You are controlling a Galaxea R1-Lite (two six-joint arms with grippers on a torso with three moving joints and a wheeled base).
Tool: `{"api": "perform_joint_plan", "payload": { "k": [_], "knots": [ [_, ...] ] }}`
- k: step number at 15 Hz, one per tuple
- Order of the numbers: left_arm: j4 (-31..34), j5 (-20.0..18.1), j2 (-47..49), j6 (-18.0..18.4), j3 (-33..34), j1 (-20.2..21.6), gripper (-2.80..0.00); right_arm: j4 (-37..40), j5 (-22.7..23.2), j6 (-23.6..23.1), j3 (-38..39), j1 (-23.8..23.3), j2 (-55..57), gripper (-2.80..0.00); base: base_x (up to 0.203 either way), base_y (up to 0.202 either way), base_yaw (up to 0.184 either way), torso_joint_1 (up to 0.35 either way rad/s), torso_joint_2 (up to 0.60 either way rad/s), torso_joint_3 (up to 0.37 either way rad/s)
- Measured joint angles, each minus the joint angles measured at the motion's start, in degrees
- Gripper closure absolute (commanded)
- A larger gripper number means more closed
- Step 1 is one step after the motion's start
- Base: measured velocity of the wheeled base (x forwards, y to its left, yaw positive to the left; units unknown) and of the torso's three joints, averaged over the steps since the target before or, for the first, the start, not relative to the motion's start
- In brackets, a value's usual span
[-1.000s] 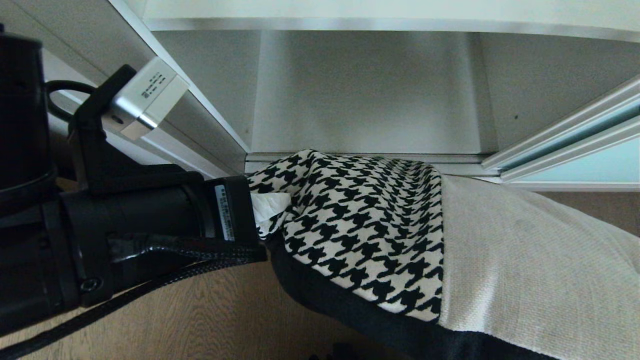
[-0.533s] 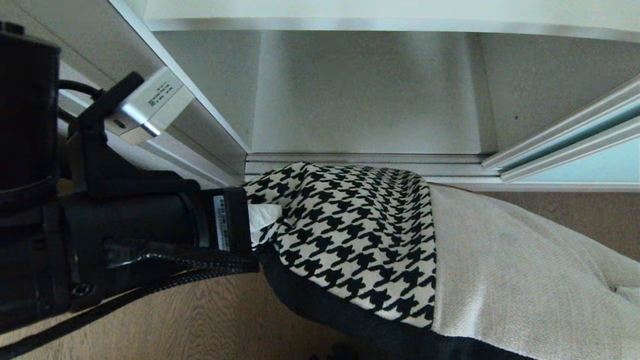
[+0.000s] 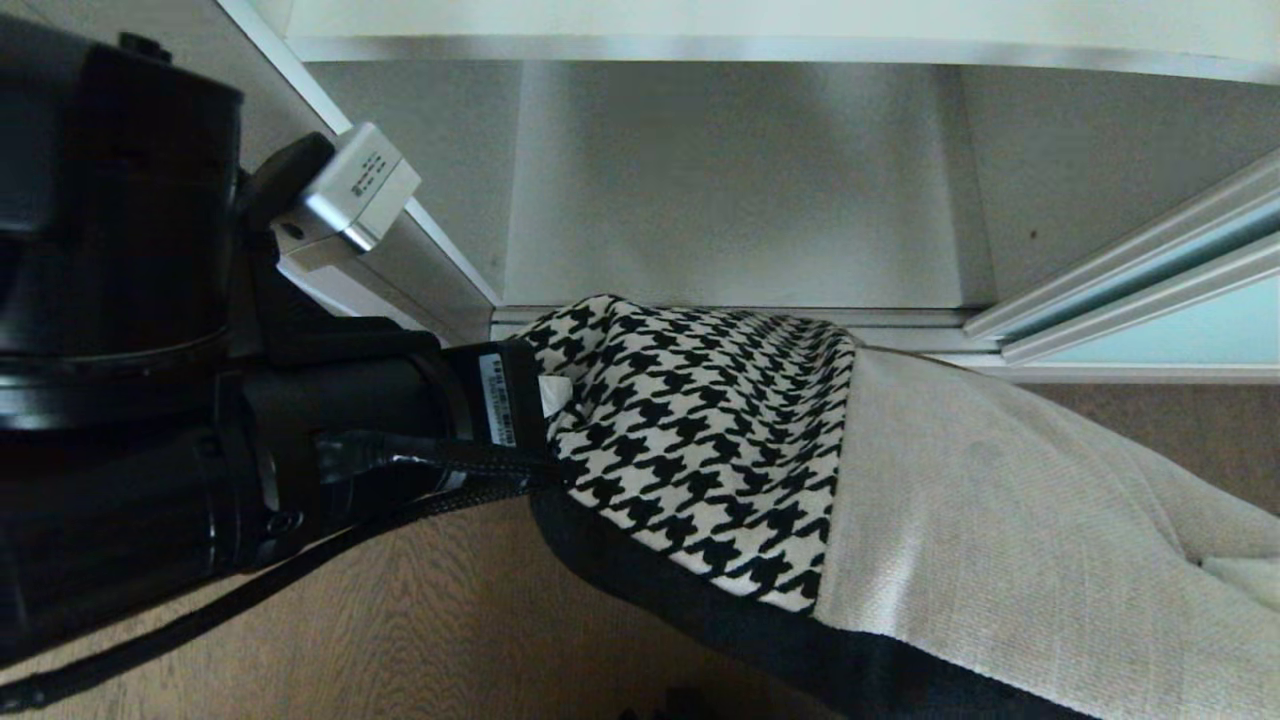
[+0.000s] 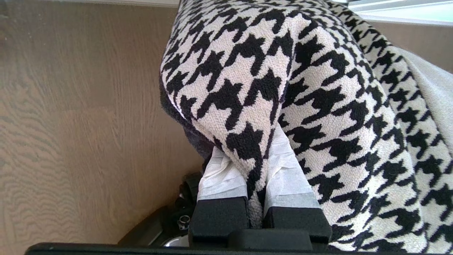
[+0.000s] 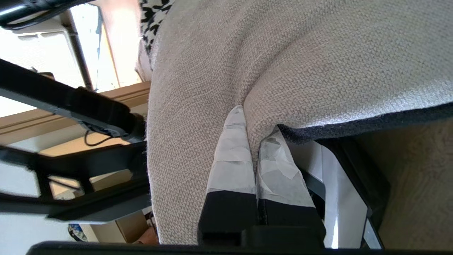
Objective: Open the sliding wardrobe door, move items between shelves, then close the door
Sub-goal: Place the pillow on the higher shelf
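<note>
My left gripper (image 4: 255, 177) has swung right, both grippers clamped on the cushion (image 3: 800, 470), whose long axis spans left-right before the far shelf (image 3: 730, 220).

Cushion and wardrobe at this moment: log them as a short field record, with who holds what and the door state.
item: square patchwork cushion, houndstooth and cream-beige patches, dark grey back
left gripper: shut on cushion's houndstooth corner
right gripper: shut on cushion's beige edge
cushion position: held in the air over the wooden floor, in front of the wardrobe opening
shelf: plain white board, bare where visible
door: frosted aqua glass sliding door, slid to the right, opening exposed
</note>
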Motion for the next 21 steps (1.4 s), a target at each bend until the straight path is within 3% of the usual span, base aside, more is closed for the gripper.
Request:
{"api": "perform_joint_plan", "payload": {
  "k": [4, 11, 21],
  "knots": [
    [1.22, -0.83, -0.17, 1.30, 0.58, -0.59, 0.00, 0.02, -0.27, 0.01, -0.13, 0.16, 0.74, 0.00, 0.000, 0.000, 0.000, 0.000, 0.00, 0.000],
    [-3.40, -1.11, -0.69, 0.71, 2.63, -0.72, 0.00, -0.26, -0.27, 0.22, 1.27, 0.18, 0.49, 0.00, 0.000, 0.000, 0.000, 0.000, 0.00, 0.000],
    [-1.62, -0.06, -0.16, 2.45, 2.05, -0.42, 0.00, -0.32, -0.24, 1.47, 1.35, 0.18, 0.00, 0.00, 0.000, 0.000, 0.000, 0.000, 0.00, 0.000]
  ]
}}
